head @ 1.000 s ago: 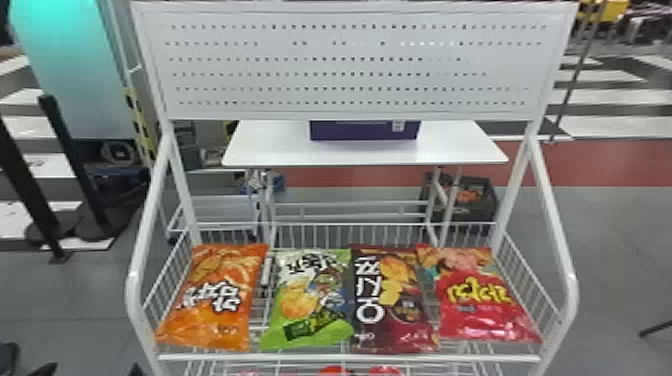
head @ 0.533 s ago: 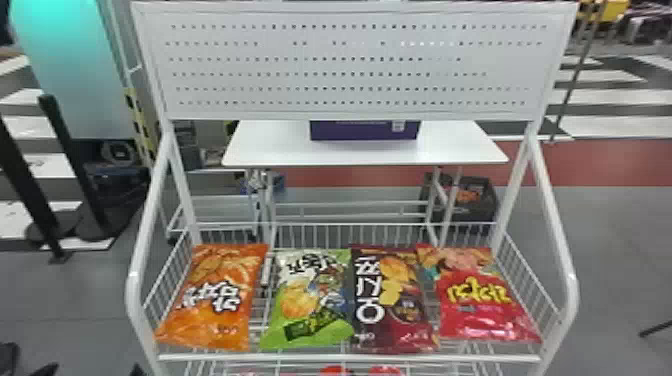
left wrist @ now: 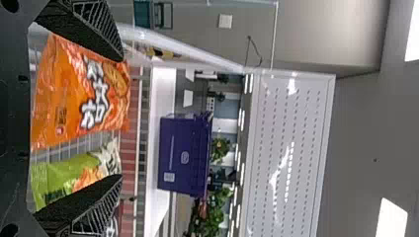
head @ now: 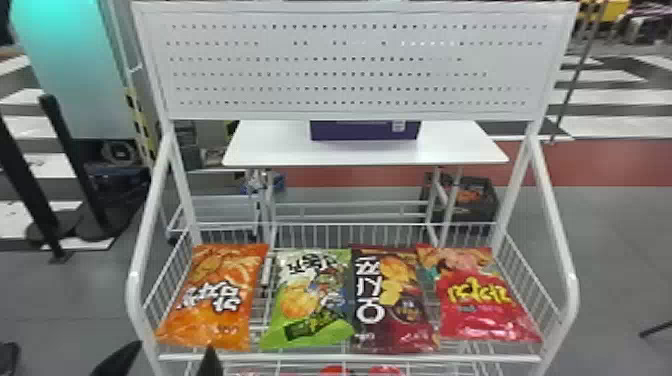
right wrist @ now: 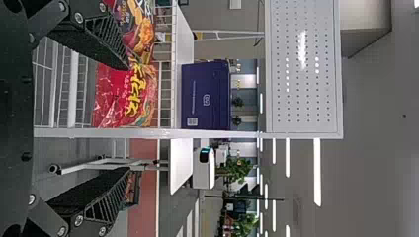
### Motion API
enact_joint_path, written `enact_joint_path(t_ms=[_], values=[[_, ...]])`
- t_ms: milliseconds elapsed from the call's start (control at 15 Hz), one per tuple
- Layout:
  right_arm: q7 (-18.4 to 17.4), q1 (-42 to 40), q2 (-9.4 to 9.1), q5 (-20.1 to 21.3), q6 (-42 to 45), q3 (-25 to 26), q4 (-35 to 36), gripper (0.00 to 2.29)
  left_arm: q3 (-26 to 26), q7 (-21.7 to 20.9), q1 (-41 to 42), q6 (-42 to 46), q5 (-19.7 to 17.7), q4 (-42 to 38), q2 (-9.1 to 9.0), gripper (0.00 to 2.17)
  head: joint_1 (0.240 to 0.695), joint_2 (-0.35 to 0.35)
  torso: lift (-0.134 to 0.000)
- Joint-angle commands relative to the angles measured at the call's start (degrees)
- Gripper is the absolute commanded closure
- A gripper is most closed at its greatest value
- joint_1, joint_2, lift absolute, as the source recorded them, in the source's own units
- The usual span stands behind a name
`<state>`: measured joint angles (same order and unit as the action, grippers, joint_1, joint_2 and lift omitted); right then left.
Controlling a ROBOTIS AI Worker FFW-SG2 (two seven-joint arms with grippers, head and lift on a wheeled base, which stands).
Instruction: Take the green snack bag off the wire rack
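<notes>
Your green snack bag (head: 312,300) lies face up in the basket of the wire rack (head: 350,358), uncollected. It sits where it did a second ago. What has changed is your left gripper (head: 175,347): its tips have moved right and farther into the head view, closer to the green snack bag, though they're still in front of it and off to its left. In the left wrist view, you've got that gripper's jaws wide apart with nothing clamped between them. Your right gripper (right wrist: 129,118) also has its jaws well apart and empty.

Next to the green snack bag, you have the orange bag (head: 220,285) on its left and the dark bag (head: 380,300) just beside it on the right, with the red bag (head: 480,310) past that. A purple box (head: 365,131) stands well behind the green snack bag.
</notes>
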<state>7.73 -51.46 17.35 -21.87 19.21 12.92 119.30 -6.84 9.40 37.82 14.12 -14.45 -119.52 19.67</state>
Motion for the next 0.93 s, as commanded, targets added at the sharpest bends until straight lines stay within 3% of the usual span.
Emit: enact_joint_path(t_ms=[0,200,467,867], values=[[0.00,0.05,-0.13,0.33,-0.01,-0.18,-0.12,0.17,-7.31,1.49,-8.64,-5.99,2.23,3.24,-0.24,0.04,0.499,0.000,0.000],[0.00,0.13,-0.13,0.33,-0.01,0.00,-0.12,0.17,-13.47,2.20,-18.39,-12.50,3.99,9.48,-3.23,0.04,0.499,0.000,0.000],[0.00,0.84,-0.30,0.42,-0.18,-0.71,-0.82,0.17,-16.72,2.20,-26.92,-17.24,5.22,19.23,-7.45,0.05,0.499,0.000,0.000],[-0.09,1.10,-0.21,0.77,-0.36,-1.06,-0.82,0.17,-19.88,2.46,-35.53,-23.40,5.84,27.58,-8.94,0.05,0.499,0.000,0.000]])
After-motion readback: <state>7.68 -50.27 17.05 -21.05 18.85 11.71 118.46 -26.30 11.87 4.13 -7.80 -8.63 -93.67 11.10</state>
